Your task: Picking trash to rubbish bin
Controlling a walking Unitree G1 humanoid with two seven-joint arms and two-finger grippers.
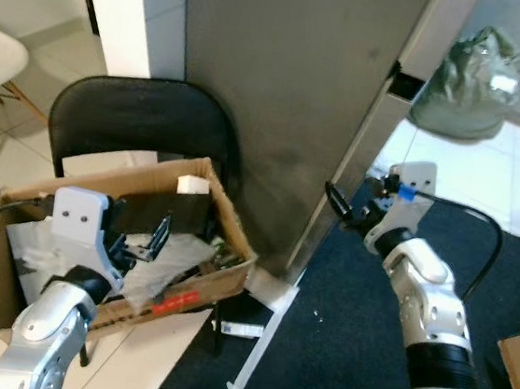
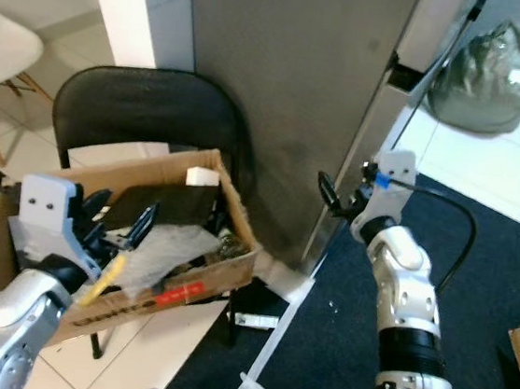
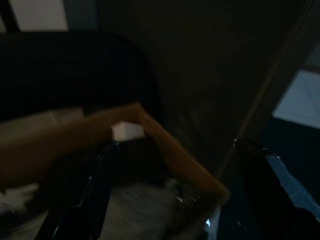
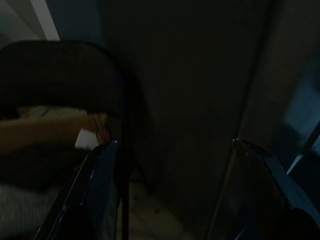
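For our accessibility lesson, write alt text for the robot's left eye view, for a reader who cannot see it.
A cardboard box full of trash sits on a black chair, with the robot's left end effector open over it. The right end effector, open, hangs beside a grey panel above a dark carpet.

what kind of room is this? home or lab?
Most likely a lived-in home or small office corner, not a lab. Pale tiled floor meets a dark carpet; a cardboard box of rubbish sits on a black folding chair, and a full bin bag lies beyond.
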